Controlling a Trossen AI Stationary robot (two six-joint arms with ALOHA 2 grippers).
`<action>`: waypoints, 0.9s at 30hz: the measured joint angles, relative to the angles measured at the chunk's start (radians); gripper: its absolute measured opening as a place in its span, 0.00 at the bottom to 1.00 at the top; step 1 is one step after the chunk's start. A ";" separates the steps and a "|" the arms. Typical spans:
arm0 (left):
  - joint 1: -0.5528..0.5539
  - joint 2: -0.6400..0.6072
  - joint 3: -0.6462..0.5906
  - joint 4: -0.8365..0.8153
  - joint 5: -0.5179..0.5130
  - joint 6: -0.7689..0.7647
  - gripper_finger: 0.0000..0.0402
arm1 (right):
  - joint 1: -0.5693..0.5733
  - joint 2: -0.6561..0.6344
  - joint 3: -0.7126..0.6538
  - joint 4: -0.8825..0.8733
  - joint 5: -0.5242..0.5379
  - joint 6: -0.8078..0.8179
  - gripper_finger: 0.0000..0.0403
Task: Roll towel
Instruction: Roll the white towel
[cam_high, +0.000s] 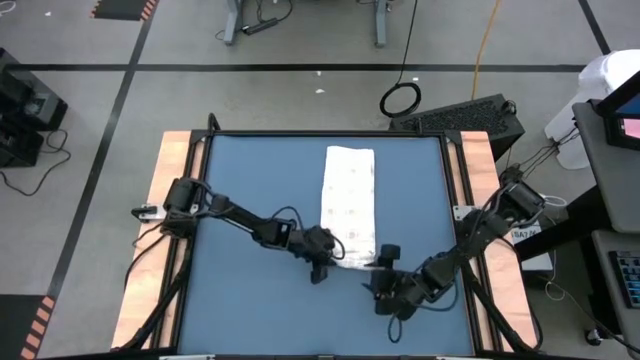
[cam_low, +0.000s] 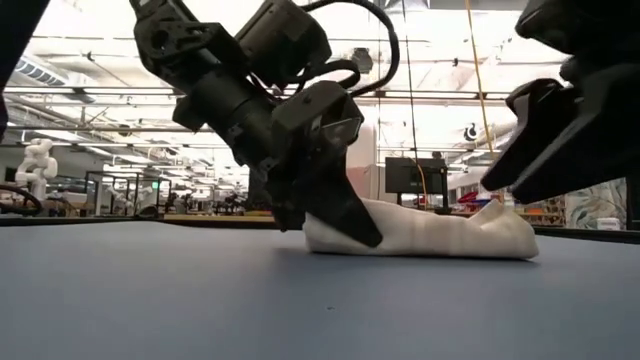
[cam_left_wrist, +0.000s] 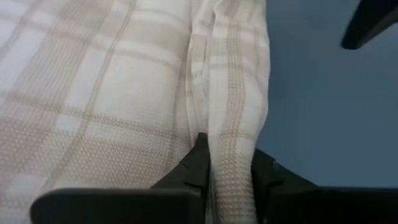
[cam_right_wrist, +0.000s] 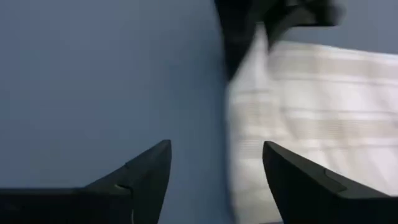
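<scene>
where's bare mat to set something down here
Free: the mat between its left edge and the towel, and the strip between the towel and the right edge. Crowded: the near end, where the left gripper pinches the towel's edge and the open right gripper sits beside it.

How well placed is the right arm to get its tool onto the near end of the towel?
Probably well: the right tool is open beside the towel, bare table between; the left tool pinches that end.
</scene>
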 joint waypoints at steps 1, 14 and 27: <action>0.005 0.000 0.000 -0.001 0.013 -0.012 0.14 | -0.003 0.003 0.000 -0.007 0.021 0.006 0.61; 0.014 -0.001 0.001 -0.023 0.034 -0.067 0.11 | -0.176 0.066 0.005 -0.028 -0.194 0.079 0.58; -0.008 -0.043 -0.003 -0.050 -0.020 0.069 0.40 | -0.256 0.063 0.007 -0.064 -0.368 0.133 0.42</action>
